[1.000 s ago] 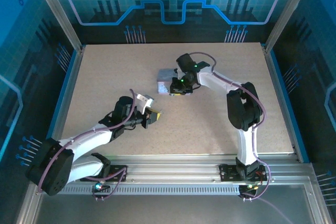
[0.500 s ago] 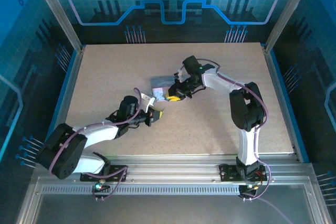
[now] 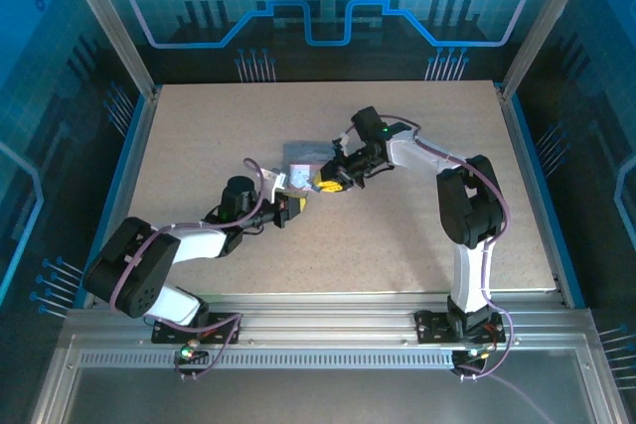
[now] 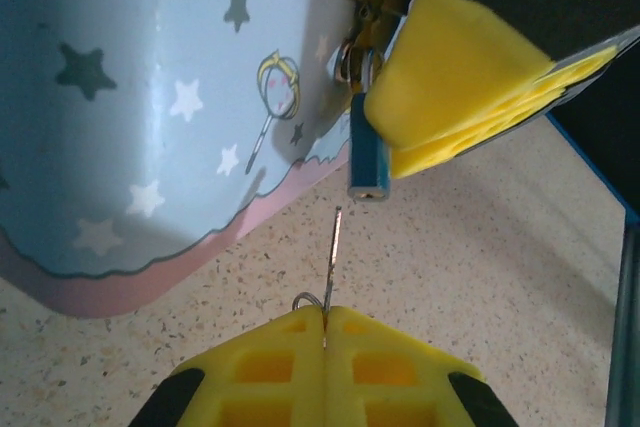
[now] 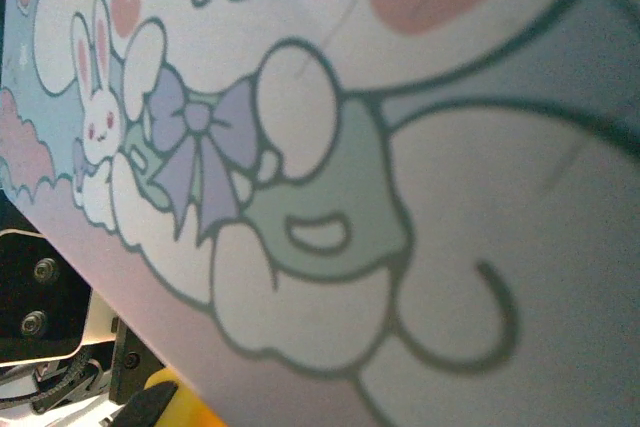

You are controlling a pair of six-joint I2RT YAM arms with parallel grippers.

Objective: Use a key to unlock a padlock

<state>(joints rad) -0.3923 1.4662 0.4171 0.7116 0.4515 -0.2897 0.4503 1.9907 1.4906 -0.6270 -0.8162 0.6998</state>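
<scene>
The padlock (image 4: pixel 366 152) hangs at the tin's (image 4: pixel 150 97) corner, with the right gripper (image 3: pixel 326 184) pinched shut on its top and its bottom end facing the key (image 4: pixel 334 252). The key is clamped in the closed left gripper (image 4: pixel 325 315). Within the last second the left arm has reached farther and the tin has swung left, so only a small gap and a slight sideways offset remain. Insertion looks close. The speckled beige table (image 3: pixel 397 245) sits between blue-lit patterned walls (image 3: pixel 328 7).

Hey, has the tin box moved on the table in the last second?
Yes. The tin has shifted left, toward the table's left blue edge, and slightly nearer the base rail.
</scene>
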